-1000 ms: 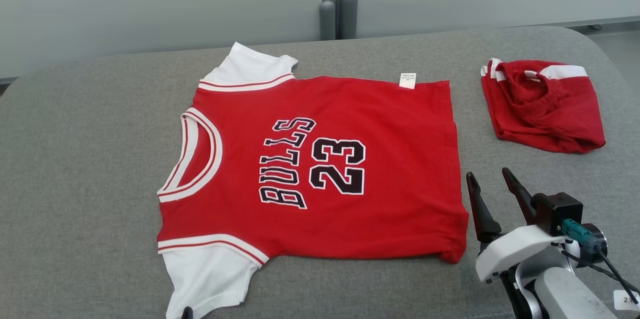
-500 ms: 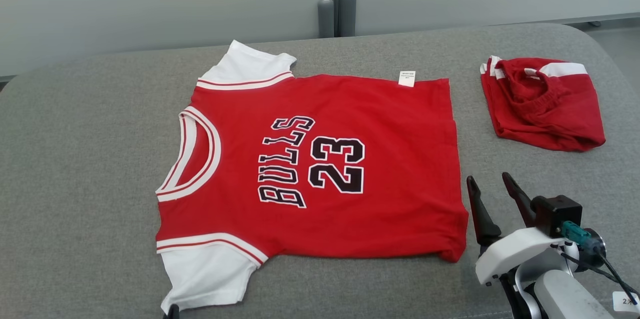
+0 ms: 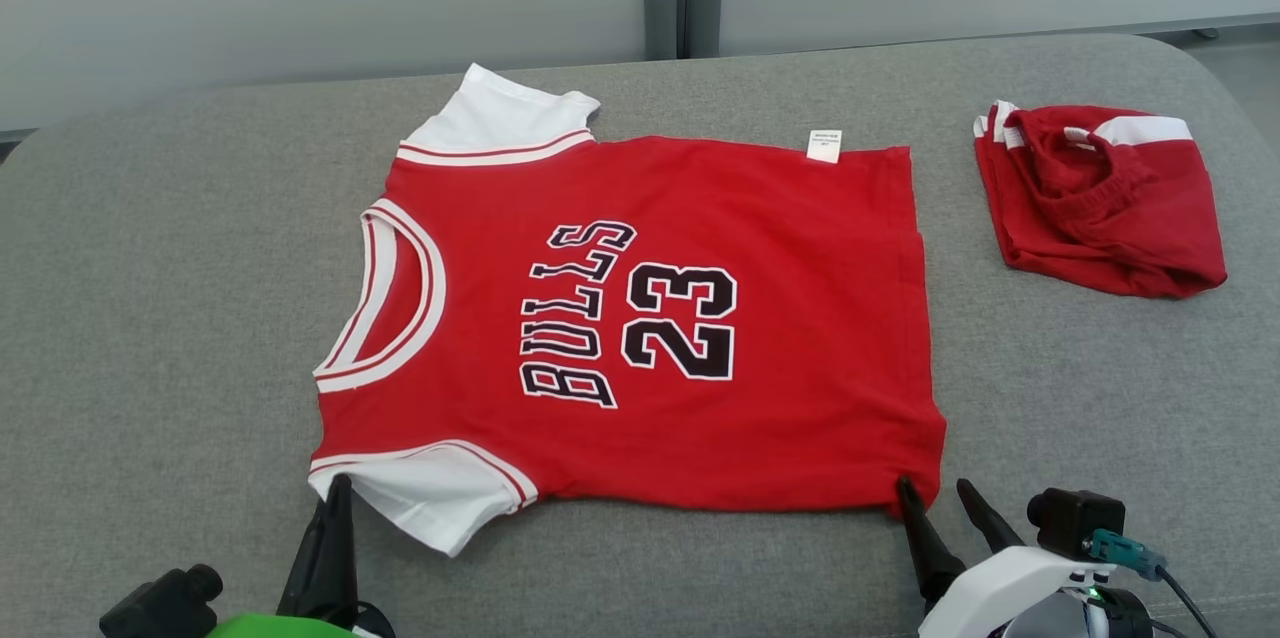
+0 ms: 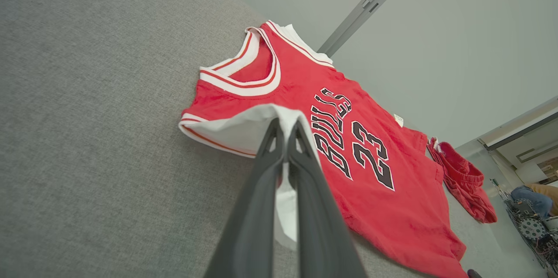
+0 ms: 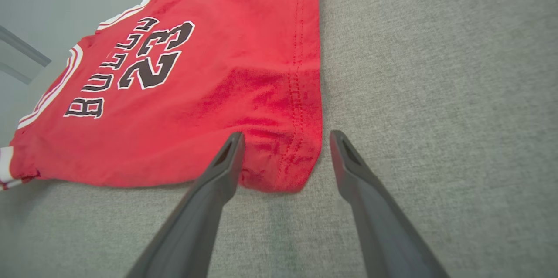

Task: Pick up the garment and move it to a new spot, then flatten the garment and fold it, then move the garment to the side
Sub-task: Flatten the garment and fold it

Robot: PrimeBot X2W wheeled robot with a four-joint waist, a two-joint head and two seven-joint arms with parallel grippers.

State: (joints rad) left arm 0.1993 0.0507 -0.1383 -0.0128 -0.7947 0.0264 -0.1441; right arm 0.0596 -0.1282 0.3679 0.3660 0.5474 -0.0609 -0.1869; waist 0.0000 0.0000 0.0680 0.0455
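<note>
**1. Garment position.** The jersey (image 3: 640, 318) lies print side up at the centre of the grey cushion (image 3: 150, 318). In the head view its collar (image 3: 385, 303) points to 9 o'clock and its hem to 3 o'clock. The far sleeve (image 3: 500, 118) lies spread at 11 o'clock. A white label (image 3: 823, 146) sticks out of the far edge at 1 o'clock.

**2. Left gripper.** The left gripper (image 3: 340, 488) sits at 7 o'clock of the jersey, fingers pointing to 12 o'clock. Its jaws are clamped together on the white near sleeve (image 3: 440, 498). In the left wrist view, white cloth is pinched between the fingertips, and the sleeve edge is raised off the cushion. The body of the jersey lies flat beyond the fingertips, running toward 4 o'clock in that view.

**3. Right gripper.** The right gripper (image 3: 935, 490) sits at 5 o'clock of the jersey. Its jaws stand wide apart and hold nothing. In the right wrist view the hem corner (image 5: 283, 173) lies between the two fingers, slightly rumpled. The finger at 9 o'clock of the corner meets the cloth edge; whether it presses on it cannot be told. The finger at 3 o'clock stands just beside the corner, over bare cushion.

**4. Other items.** A bundle of red shorts (image 3: 1100, 198) lies at 2 o'clock of the jersey, well apart from both grippers.
</note>
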